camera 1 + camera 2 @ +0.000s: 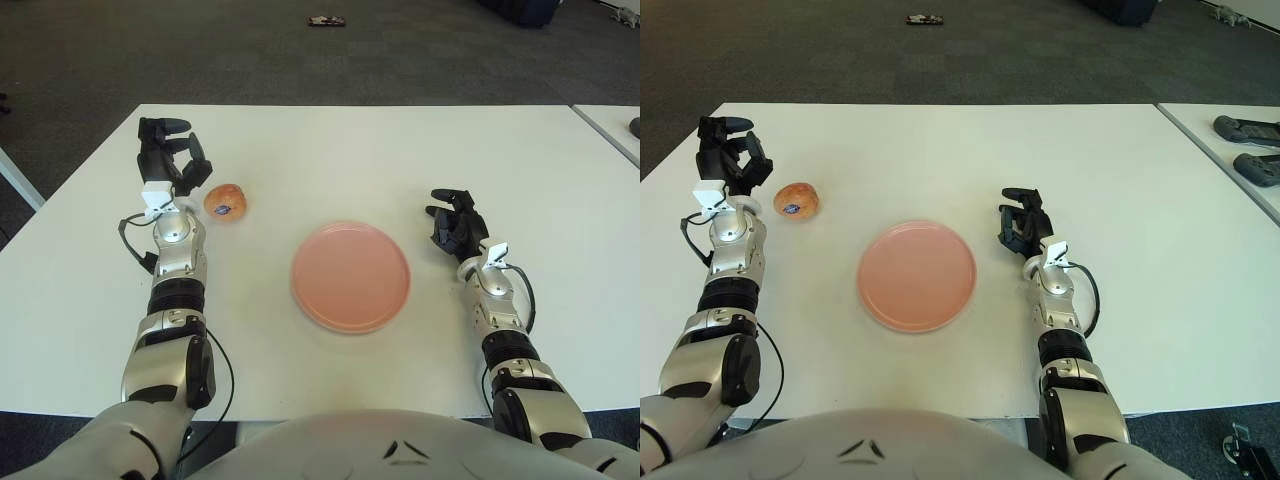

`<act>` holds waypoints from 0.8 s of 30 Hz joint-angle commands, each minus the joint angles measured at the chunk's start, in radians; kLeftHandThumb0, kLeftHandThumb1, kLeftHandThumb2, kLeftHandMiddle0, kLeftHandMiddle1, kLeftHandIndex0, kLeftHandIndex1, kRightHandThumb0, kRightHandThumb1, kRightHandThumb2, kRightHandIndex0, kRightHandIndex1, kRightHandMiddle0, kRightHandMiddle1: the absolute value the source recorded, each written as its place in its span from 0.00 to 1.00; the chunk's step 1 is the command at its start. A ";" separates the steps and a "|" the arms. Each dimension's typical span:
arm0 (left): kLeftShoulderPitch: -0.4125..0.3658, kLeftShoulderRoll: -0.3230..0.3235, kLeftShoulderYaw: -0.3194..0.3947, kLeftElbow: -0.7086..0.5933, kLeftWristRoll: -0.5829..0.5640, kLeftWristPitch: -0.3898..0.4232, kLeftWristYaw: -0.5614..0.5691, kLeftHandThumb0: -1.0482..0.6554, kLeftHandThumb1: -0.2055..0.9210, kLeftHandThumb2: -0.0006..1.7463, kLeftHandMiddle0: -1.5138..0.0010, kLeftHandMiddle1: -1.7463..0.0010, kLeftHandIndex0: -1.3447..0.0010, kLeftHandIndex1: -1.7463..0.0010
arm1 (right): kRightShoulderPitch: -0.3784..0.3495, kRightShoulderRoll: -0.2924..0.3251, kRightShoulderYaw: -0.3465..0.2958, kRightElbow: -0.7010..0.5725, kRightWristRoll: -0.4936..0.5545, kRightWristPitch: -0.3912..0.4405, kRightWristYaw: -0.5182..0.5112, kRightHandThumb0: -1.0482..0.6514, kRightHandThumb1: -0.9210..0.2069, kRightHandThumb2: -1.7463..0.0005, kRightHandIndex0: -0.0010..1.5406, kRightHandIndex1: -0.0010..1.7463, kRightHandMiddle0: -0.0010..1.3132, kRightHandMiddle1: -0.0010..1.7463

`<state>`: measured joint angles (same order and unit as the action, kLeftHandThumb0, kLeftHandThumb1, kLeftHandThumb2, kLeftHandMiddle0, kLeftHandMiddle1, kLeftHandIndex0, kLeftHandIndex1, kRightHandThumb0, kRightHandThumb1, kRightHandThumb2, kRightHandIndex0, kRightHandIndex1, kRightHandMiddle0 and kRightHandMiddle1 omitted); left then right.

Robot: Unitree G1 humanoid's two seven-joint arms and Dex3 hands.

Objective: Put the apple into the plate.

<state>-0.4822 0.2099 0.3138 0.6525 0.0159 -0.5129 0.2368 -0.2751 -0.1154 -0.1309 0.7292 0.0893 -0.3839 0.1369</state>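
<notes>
Apple [226, 201] on the white table [330, 140], out toward the left side, well apart from the pink plate [351, 277] at the centre, with nothing on the plate. Left hand [168, 157] just left of the apple and slightly beyond it, fingers spread and loosely hooked, holding nothing, a small gap between fingertips and fruit. Right hand [456, 226] right of the plate, fingers loosely curled around nothing.

Apple [226, 200]: orange-red, dark sticker. Plate [351, 277]: plain pink. Table [360, 150]: white. Hands: black fingers [166, 150], silver forearms.
</notes>
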 commanded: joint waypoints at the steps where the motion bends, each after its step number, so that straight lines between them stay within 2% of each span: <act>1: -0.019 0.020 -0.015 0.008 0.024 0.000 0.020 0.40 0.98 0.32 1.00 0.07 0.84 0.00 | 0.042 0.010 0.007 0.042 -0.005 0.050 0.002 0.36 0.24 0.43 0.20 0.65 0.01 0.79; 11: -0.013 0.043 -0.021 0.010 0.024 0.005 0.020 0.41 1.00 0.30 0.98 0.08 0.85 0.00 | 0.042 0.010 0.008 0.042 -0.007 0.044 0.002 0.37 0.26 0.42 0.21 0.65 0.03 0.79; 14: -0.006 0.063 -0.028 -0.001 0.029 0.036 0.005 0.41 1.00 0.30 0.99 0.10 0.85 0.00 | 0.041 0.009 0.009 0.044 -0.008 0.043 0.002 0.37 0.26 0.41 0.20 0.65 0.04 0.80; 15: -0.003 0.069 -0.032 -0.005 0.031 0.047 -0.001 0.30 1.00 0.34 0.99 0.16 0.91 0.03 | 0.041 0.008 0.009 0.045 -0.008 0.043 0.003 0.37 0.26 0.41 0.20 0.65 0.05 0.80; 17: 0.004 0.080 -0.040 -0.018 0.034 0.071 -0.014 0.18 1.00 0.39 1.00 0.26 0.96 0.09 | 0.041 0.008 0.009 0.045 -0.008 0.043 0.005 0.37 0.26 0.41 0.21 0.66 0.05 0.80; 18: 0.013 0.092 -0.047 -0.033 0.038 0.087 -0.030 0.16 1.00 0.40 1.00 0.29 0.97 0.10 | 0.041 0.008 0.009 0.045 -0.007 0.043 0.005 0.37 0.26 0.41 0.21 0.66 0.05 0.80; 20: 0.024 0.105 -0.056 -0.055 0.042 0.107 -0.049 0.11 1.00 0.40 1.00 0.40 0.99 0.20 | 0.041 0.008 0.010 0.046 -0.007 0.043 0.006 0.37 0.26 0.41 0.21 0.66 0.06 0.80; 21: 0.034 0.118 -0.067 -0.070 0.051 0.117 -0.066 0.10 1.00 0.40 1.00 0.42 0.99 0.21 | 0.039 0.007 0.009 0.047 -0.007 0.043 0.007 0.37 0.26 0.41 0.21 0.66 0.06 0.80; 23: 0.051 0.144 -0.090 -0.092 0.074 0.130 -0.097 0.07 1.00 0.39 1.00 0.56 1.00 0.39 | 0.037 0.007 0.009 0.050 -0.006 0.044 0.009 0.37 0.26 0.41 0.21 0.66 0.07 0.80; 24: 0.060 0.163 -0.105 -0.103 0.095 0.138 -0.109 0.07 1.00 0.39 1.00 0.58 1.00 0.42 | 0.037 0.006 0.009 0.051 -0.005 0.044 0.010 0.37 0.26 0.41 0.21 0.66 0.07 0.80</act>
<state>-0.4483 0.3252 0.2428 0.5856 0.0677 -0.4011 0.1695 -0.2761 -0.1158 -0.1293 0.7318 0.0886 -0.3868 0.1382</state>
